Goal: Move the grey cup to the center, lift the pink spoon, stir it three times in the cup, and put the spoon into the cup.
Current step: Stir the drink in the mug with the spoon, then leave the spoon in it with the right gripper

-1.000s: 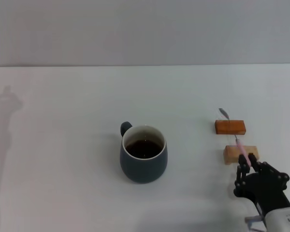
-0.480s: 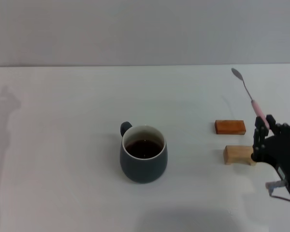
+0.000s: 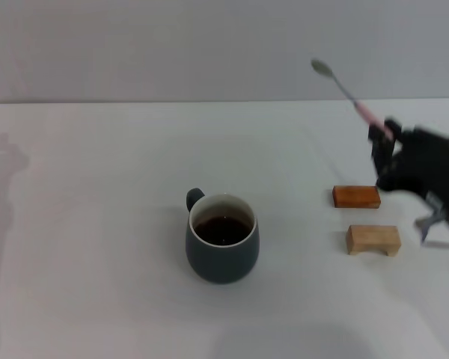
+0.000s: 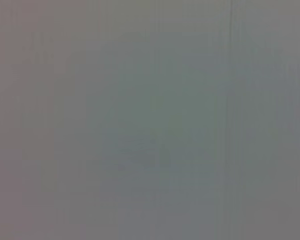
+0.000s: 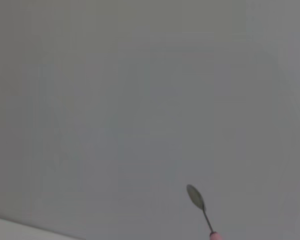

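Starting at your left, the left hand is out of the head view, and its wrist camera gives you only a flat grey field, so nothing can be said of its grip. On the white tabletop [image 3: 97, 247], near the middle and a little toward you, stands the grey cup [image 3: 222, 248], upright, with dark liquid inside and its small loop handle pointing to the back left. Well to the right of the cup lie two small blocks on the tabletop: an orange-brown block [image 3: 356, 197] farther back and a pale wooden block [image 3: 373, 239] just in front of it, the two apart from each other. Above and to the right of those blocks, the right hand [image 3: 382, 138] is raised off the tabletop and clenched on the pink spoon [image 3: 348, 93]. It grips the pink handle end, with the spoon tilted up and to the left so its silver bowl stands highest, seen against the wall. In the right wrist view you see the spoon's bowl and neck [image 5: 199, 206] against a plain grey background.
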Controlling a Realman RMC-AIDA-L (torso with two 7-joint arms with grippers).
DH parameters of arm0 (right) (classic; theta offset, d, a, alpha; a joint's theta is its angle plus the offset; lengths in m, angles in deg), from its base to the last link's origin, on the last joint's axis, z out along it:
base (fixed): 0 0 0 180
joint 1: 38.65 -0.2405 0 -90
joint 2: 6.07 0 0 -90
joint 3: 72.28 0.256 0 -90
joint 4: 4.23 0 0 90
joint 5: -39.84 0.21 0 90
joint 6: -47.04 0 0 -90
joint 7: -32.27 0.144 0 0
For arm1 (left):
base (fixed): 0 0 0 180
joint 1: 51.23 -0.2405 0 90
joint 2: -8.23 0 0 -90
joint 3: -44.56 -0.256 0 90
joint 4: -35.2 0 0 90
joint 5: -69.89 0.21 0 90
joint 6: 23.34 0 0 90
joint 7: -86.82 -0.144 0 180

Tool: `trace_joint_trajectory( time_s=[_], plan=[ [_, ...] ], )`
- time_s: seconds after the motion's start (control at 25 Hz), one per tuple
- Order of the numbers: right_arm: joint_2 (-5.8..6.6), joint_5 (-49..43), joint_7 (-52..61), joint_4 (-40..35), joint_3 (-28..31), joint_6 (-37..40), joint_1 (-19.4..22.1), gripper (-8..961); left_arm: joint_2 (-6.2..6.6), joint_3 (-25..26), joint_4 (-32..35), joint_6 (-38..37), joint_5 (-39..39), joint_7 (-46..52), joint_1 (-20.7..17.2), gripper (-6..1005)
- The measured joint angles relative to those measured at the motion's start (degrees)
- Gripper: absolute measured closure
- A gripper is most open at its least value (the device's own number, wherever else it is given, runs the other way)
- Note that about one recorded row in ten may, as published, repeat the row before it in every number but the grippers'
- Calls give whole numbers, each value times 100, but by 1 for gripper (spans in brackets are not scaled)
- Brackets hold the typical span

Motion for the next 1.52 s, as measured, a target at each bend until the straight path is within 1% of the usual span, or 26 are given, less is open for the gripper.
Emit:
trace_joint_trajectory(
  time_s=[0.04, 0.08, 0.16, 0.2, 0.28, 0.32, 0.4, 0.44, 0.48, 0.6, 0.8, 0.84, 0.88, 1.0, 1.04, 1.08, 1.2, 1.36, 1.4, 1.44, 1.48, 1.52],
  plan=[
    [-201, -22, 11, 273, 691, -1038, 96, 832, 1, 5, 0, 1, -1, 0, 0, 1001],
    [-201, -22, 11, 273, 691, -1038, 96, 832, 1, 6, 0, 2, 1, 0, 0, 1001],
    [-447, -63, 51, 493, 1393, -1986, 147, 832, 1, 14, 0, 3, -1, 0, 0, 1001],
    [-615, -174, 144, 589, 1764, -2487, 146, 832, 1, 17, -1, 4, 0, 0, 0, 1001],
    [-854, -612, 600, 788, 2371, -3396, 23, 832, 1, 17, -6, 6, -2, 0, 0, 1001],
    [-862, -854, 926, 851, 2531, -3660, -107, 832, 1, 19, -8, 6, -5, 0, 0, 1001],
    [-805, -1231, 1528, 968, 2760, -4077, -420, 832, 1, 31, -11, 6, -1, 0, 0, 1001],
    [-781, -1461, 1887, 1031, 3007, -4506, -727, 832, 0, 45, -17, 6, -1, 0, 0, 1001],
    [-781, -1461, 1887, 1031, 3007, -4506, -727, 832, -2, 66, -26, 6, -3, 1, 0, 1001],
    [-847, -1630, 2098, 1105, 3449, -5233, -1132, 832, -13, 75, -38, 6, 1, 0, 15, 1001],
    [-824, -1973, 2818, 1257, 4057, -6426, -1966, 833, -23, 159, -66, 5, -1, 0, 40, 1001],
    [-835, -2057, 2997, 1326, 4291, -6894, -2255, 833, -27, 175, -66, 4, 0, 0, 54, 1001],
    [-835, -2057, 2997, 1326, 4291, -6894, -2255, 833, -27, 175, -66, 4, 0, 0, 54, 1001],
    [-827, -2339, 3455, 1449, 4545, -7581, -2761, 833, -26, 211, -66, 4, 0, 1, 59, 1001],
    [-823, -2431, 3656, 1465, 4724, -8001, -3034, 833, -23, 216, -66, 4, 0, 2, 60, 1001],
    [-823, -2431, 3656, 1465, 4724, -8001, -3034, 833, -21, 217, -66, 4, -1, 2, 60, 1001],
    [-827, -2451, 3919, 1444, 5013, -8567, -3444, 833, -22, 222, -63, 3, 1, 3, 67, 1001],
    [-748, -2650, 4344, 1407, 5140, -9106, -3955, 832, -23, 228, -61, -17, -2, 5, 70, 1001],
    [-744, -2736, 4417, 1385, 5160, -9237, -4068, 832, -20, 233, -59, -18, -4, 5, 70, 1001],
    [-762, -2857, 4519, 1254, 5189, -9508, -4330, 832, -16, 243, -55, -21, -4, 5, 73, 1001],
    [-762, -2857, 4519, 1254, 5189, -9508, -4330, 832, -13, 255, -55, -23, -6, 2, 74, 1001],
    [-771, -2878, 4547, 1159, 5200, -9606, -4431, 832, -7, 283, -56, -27, -8, -16, 77, 1001]
  ],
)
